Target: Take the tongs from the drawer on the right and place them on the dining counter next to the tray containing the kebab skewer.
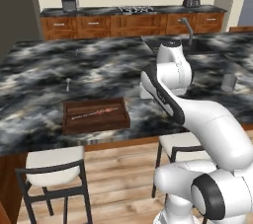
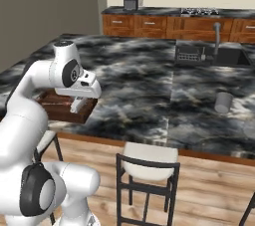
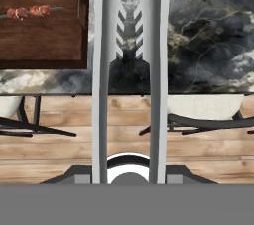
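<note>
My gripper [image 3: 128, 175] is shut on the grey metal tongs [image 3: 100, 70], whose two long arms run up the hand view to a scalloped tip. The tip hangs over the black marbled dining counter [image 3: 208, 30], just right of the dark wooden tray [image 3: 39, 35] with the kebab skewer [image 3: 30, 11] in it. In the left base view the tray [image 1: 96, 119] and skewer [image 1: 94, 113] lie near the counter [image 1: 99, 70] edge, left of the gripper [image 1: 145, 91]. From the right base view the gripper [image 2: 79, 101] and tongs [image 2: 77, 106] hover beside the tray [image 2: 52, 106].
Stools with pale seats [image 1: 54, 166] [image 2: 149, 158] stand below the counter's front edge. A grey cup [image 1: 228, 82] [image 2: 223, 101] stands on the counter to the right. A sink with faucet [image 2: 217, 46] lies further back. A small spoon lies behind the tray.
</note>
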Motion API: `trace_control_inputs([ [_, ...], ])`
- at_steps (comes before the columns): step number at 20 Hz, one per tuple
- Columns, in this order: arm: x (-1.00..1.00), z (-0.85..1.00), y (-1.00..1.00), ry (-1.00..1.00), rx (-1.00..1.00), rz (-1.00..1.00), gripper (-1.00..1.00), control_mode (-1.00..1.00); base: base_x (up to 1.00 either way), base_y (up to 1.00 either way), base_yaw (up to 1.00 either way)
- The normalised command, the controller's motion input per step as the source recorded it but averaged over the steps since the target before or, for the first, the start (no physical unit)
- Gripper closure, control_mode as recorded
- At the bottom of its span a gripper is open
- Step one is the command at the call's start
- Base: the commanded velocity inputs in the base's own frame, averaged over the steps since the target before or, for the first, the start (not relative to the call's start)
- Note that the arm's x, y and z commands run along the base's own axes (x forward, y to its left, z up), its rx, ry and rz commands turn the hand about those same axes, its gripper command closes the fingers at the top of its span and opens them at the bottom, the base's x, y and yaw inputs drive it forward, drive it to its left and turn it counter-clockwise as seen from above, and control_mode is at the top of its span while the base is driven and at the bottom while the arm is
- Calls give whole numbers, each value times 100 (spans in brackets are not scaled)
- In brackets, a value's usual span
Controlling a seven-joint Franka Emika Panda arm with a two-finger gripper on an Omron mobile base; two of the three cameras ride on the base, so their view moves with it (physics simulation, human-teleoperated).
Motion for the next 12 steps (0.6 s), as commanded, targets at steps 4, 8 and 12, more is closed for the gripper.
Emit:
trace_control_inputs([
  [4, 0, 0, 0, 0, 0, 0, 100, 100, 11, 55, -18],
  [8, 0, 0, 0, 0, 0, 0, 100, 100, 64, 18, -16],
  [12, 0, 0, 0, 0, 0, 0, 100, 100, 64, 1, -16],
])
